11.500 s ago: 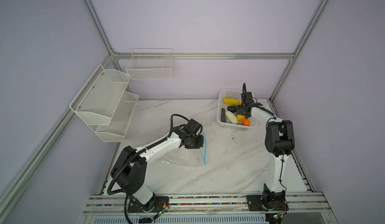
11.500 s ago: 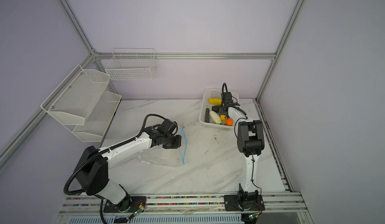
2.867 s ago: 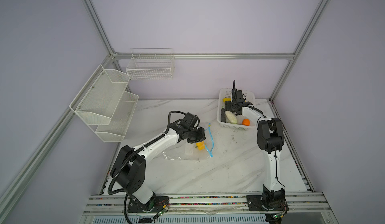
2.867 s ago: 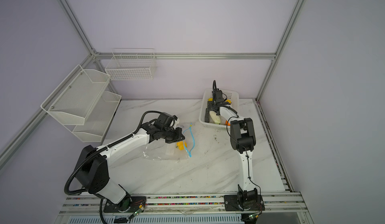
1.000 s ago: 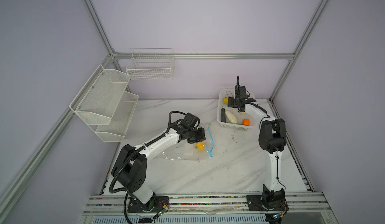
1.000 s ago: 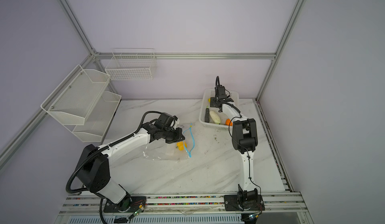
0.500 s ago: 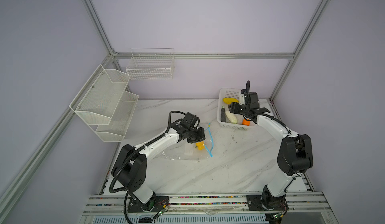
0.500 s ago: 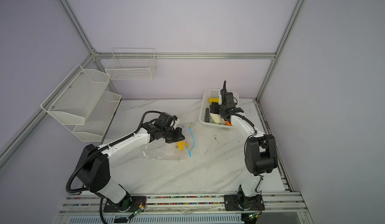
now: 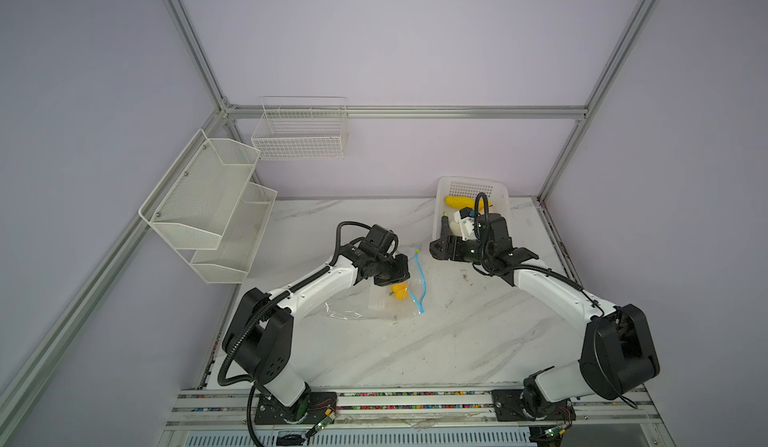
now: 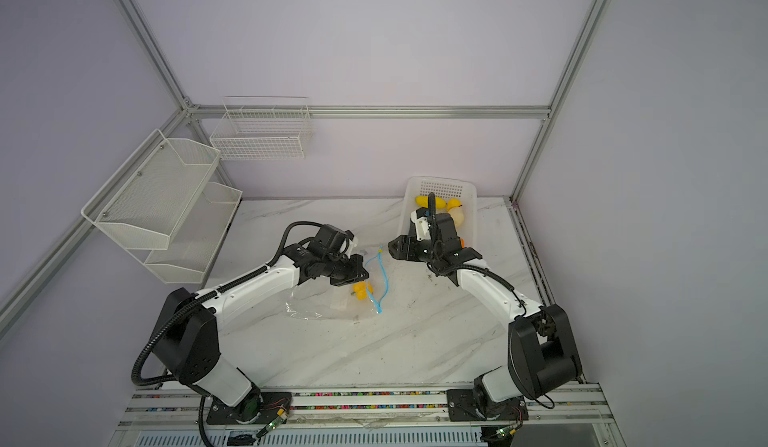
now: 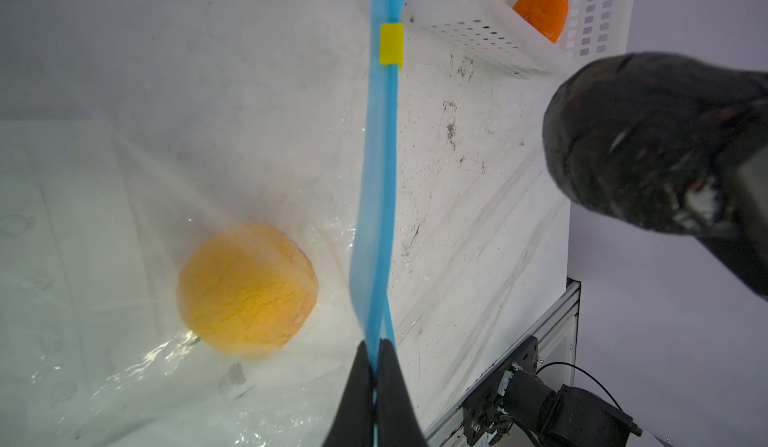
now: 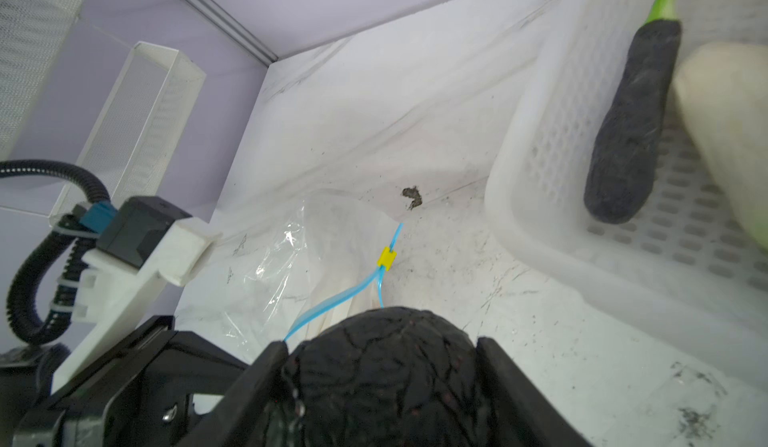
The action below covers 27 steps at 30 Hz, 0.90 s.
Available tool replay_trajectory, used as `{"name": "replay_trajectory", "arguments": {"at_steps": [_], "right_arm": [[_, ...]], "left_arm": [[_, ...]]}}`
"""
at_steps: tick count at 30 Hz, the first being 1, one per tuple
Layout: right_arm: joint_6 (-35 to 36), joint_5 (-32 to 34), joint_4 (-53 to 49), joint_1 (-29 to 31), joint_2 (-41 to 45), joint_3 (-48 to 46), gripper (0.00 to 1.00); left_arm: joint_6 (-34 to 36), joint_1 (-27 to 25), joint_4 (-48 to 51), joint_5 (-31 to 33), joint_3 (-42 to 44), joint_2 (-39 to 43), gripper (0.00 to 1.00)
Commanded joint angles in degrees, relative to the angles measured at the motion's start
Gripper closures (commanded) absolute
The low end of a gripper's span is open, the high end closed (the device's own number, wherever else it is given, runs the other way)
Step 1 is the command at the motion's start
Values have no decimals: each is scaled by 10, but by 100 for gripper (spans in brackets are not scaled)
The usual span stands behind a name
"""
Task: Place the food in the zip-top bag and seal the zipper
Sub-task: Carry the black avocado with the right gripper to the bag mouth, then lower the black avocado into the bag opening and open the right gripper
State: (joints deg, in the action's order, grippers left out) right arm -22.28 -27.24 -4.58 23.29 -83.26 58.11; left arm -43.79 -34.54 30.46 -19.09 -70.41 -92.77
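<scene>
The zip-top bag [image 9: 365, 305] [image 10: 316, 303] lies crinkled on the marble table in both top views. One yellow-orange piece of food [image 11: 247, 291] [image 9: 400, 292] sits inside it, near the mouth. My left gripper [image 11: 376, 345] [image 9: 392, 276] is shut on the light-blue zipper [image 11: 380, 174], lifting that edge. The yellow slider [image 11: 391, 43] [image 12: 386, 256] is at the strip's far end. My right gripper [image 12: 381, 345] [image 9: 436, 251] is shut on a dark wrinkled round piece of food [image 12: 386, 378] [image 11: 648, 141]. It hangs above the table between the basket and the bag's mouth.
The white perforated basket [image 9: 471, 183] [image 12: 536, 174] stands at the back right. It holds a dark eggplant [image 12: 631, 124], a white piece [image 12: 731, 104], an orange one [image 11: 542, 8] and yellow ones [image 10: 440, 203]. White mesh shelves [image 9: 208, 203] hang on the left wall.
My right arm has swung out of the basket toward the bag, carrying the dark round piece. The left gripper has stayed shut on the zipper strip.
</scene>
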Motion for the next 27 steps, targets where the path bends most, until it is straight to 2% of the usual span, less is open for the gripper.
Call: {"name": "replay_trajectory", "arguments": {"at_steps": [1, 7, 13, 27], "right_arm": [[-36, -39, 36, 18, 24, -24, 35], [-67, -56, 63, 48, 31, -60, 35], [-84, -59, 99, 76, 2, -78, 35], [-80, -56, 114, 88, -34, -84, 35]], "left_arm": [[4, 2, -15, 0, -41, 18, 100], [1, 2, -15, 2, -44, 21, 100], [-1, 2, -14, -1, -49, 25, 100], [-7, 2, -14, -2, -46, 50, 100]]}}
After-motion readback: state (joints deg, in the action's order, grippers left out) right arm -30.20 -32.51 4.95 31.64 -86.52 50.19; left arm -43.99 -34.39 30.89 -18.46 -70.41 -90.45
